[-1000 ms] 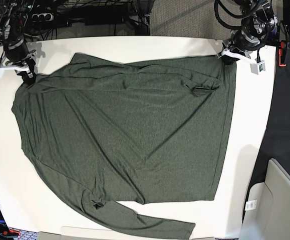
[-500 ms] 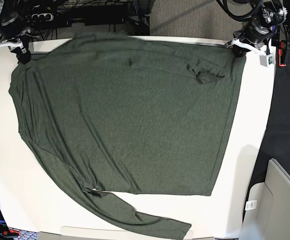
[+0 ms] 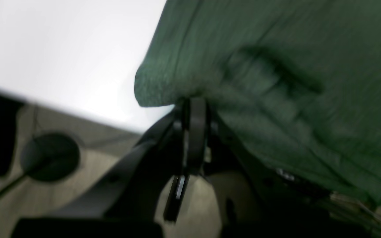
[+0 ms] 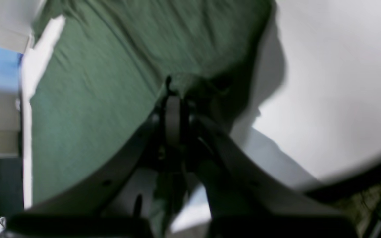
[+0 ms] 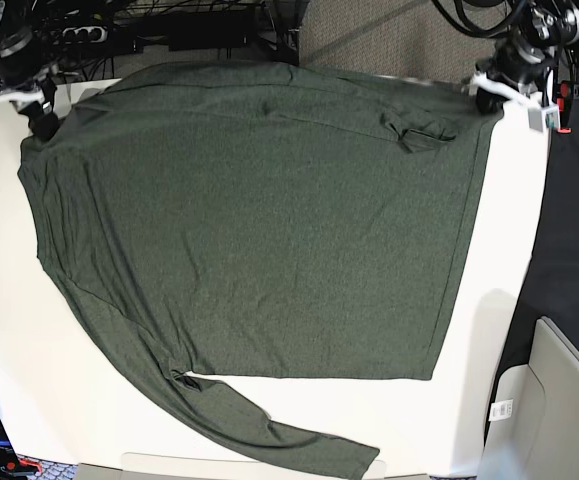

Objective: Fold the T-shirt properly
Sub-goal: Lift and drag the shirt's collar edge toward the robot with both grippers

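You have the dark olive-green heathered knit T-shirt (image 5: 259, 220) spread across the white table (image 5: 494, 350), its far edge lifted at both corners. Your left gripper (image 5: 486, 95) is clamped tight on the corner at the base view's right; your right gripper (image 5: 41, 118) pinches the opposite corner. Both wrist views are blurred, but you can see the fingers pinching the cloth. One long sleeve (image 5: 269, 435) runs toward the near table edge.

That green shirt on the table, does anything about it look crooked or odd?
Yes. The T-shirt lies unevenly: one long sleeve trails off toward the table front edge, and a small bunched fold sits near the far corner.
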Controlling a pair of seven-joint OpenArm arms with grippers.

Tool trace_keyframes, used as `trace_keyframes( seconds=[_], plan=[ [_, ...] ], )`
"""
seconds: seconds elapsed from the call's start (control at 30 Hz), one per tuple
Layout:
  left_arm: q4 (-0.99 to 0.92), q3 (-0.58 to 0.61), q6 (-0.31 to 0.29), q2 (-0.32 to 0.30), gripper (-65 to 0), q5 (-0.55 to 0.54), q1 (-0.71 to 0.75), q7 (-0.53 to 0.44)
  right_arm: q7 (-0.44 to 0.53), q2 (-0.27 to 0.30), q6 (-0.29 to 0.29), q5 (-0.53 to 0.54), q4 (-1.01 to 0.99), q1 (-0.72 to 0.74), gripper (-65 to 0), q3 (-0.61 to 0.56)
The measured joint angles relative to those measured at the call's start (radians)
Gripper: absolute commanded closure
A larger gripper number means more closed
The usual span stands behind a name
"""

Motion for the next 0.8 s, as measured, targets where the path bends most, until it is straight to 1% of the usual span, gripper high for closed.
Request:
trace_keyframes(
  seconds=[0.1,0.2,0.53,0.7,0.8],
  plan=[
    [0.001,0.003,-0.004,0.000,0.0,-0.004,-0.069,-0.004,0.001,0.000,0.000,-0.003,-0.001,0.050,-0.5,0.000],
    [0.002,0.003,-0.002,0.001,0.0,0.001,-0.105,0.001,0.003,0.000,0.001,-0.003,-0.020,0.091,-0.5,0.001],
    [-0.042,0.003,0.002,0.002,0.0,0.006,-0.277,0.002,0.000,0.003,-0.001,-0.018,-0.213,0.250,-0.5,0.002],
    [-0.084,0.003,-0.002,0.003,0.0,0.010,-0.341,0.002,0.002,0.003,0.000,-0.018,-0.268,0.317,-0.5,0.002],
    [-0.116,0.003,0.005,0.006,0.0,0.011,-0.381,0.000,0.002,0.003,0.000,-0.018,-0.297,0.353,-0.4,0.002]
  ],
)
